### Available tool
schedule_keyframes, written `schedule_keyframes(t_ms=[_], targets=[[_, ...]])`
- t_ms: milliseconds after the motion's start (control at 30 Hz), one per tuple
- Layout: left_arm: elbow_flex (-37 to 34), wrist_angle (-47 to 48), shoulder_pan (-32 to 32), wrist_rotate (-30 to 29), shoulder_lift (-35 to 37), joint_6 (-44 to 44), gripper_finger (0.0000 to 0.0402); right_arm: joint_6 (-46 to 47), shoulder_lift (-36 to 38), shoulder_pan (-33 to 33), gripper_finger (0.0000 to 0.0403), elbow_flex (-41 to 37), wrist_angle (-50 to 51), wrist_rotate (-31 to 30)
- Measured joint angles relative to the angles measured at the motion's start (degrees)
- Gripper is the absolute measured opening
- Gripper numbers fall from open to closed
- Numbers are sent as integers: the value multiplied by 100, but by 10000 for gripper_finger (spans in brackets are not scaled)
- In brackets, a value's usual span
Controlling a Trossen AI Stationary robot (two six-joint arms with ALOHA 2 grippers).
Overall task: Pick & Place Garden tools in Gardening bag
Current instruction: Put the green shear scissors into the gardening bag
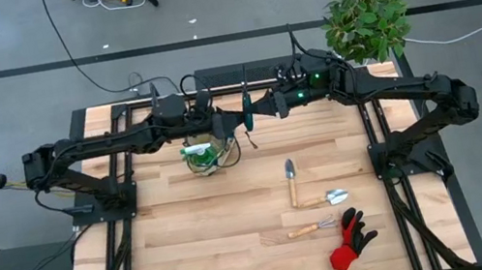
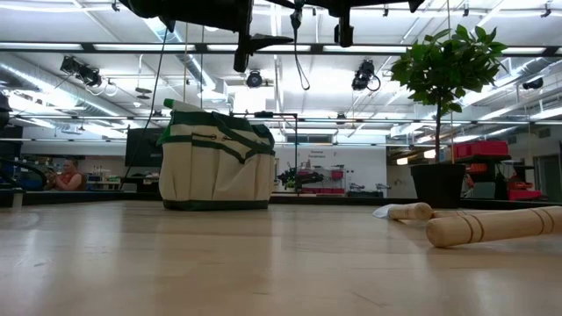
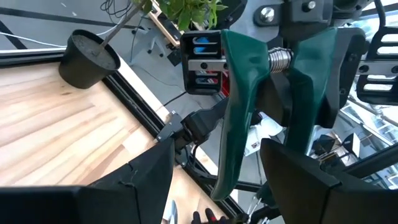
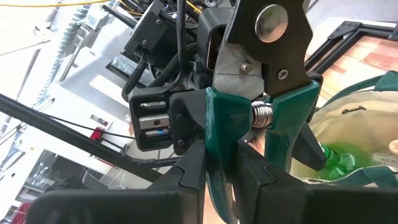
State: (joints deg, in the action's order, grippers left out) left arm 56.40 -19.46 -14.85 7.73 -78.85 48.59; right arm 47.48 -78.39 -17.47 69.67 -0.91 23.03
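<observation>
The right gripper point(image 4: 227, 180) is clamped on one green handle of the pruning shears point(image 4: 261, 118), held in the air near the back middle of the table, close beside and above the gardening bag point(image 1: 204, 157). The shears have smooth, glossy green plastic handles, a small coiled steel spring between them, and dull grey metal blades joined by a round rivet. The left gripper point(image 3: 217, 174) faces them with its fingers spread wide on either side of the handles, gripping nothing. The bag is a round tan fabric tub with dark green trim and looped handles; a translucent green spray bottle point(image 4: 339, 158) lies inside it. On the pale wooden table point(image 1: 189, 232) lie two wooden-handled metal tools point(image 1: 292, 183), a small rake point(image 1: 312, 228) and a red-and-black glove point(image 1: 351, 238), well apart from the bag. A leafy potted plant point(image 1: 365, 18) stands at the far right corner.
</observation>
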Motion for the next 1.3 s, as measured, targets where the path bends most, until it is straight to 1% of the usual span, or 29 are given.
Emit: schedule_keyframes(t_ms=[400, 467, 567, 733, 800, 967, 1133, 1233, 1300], targets=[[0, 4, -1, 3, 0, -41, 245, -2, 0, -2, 51, 0, -4, 48], [0, 4, -2, 24, 0, -162, 245, -2, 0, -2, 51, 0, -4, 48], [0, 7, -67, 322, 15, -409, 245, 0, 0, -9, 51, 0, -46, 48], [0, 174, -263, 765, 189, -559, 245, 66, 17, -44, 51, 0, -213, 108], [-2, 281, -344, 794, 265, -607, 245, 144, 17, -67, 51, 0, -309, 201], [0, 718, -525, 822, 526, -893, 245, 164, 17, -87, 51, 0, -352, 208], [-2, 1106, -664, 822, 835, -1476, 245, 173, 17, -85, 51, 0, -345, 209], [0, 1092, -669, 851, 980, -2185, 245, 173, 17, -83, 51, 0, -345, 210], [2, 1064, -622, 891, 1010, -2823, 245, 175, 17, -83, 51, 0, -343, 210]])
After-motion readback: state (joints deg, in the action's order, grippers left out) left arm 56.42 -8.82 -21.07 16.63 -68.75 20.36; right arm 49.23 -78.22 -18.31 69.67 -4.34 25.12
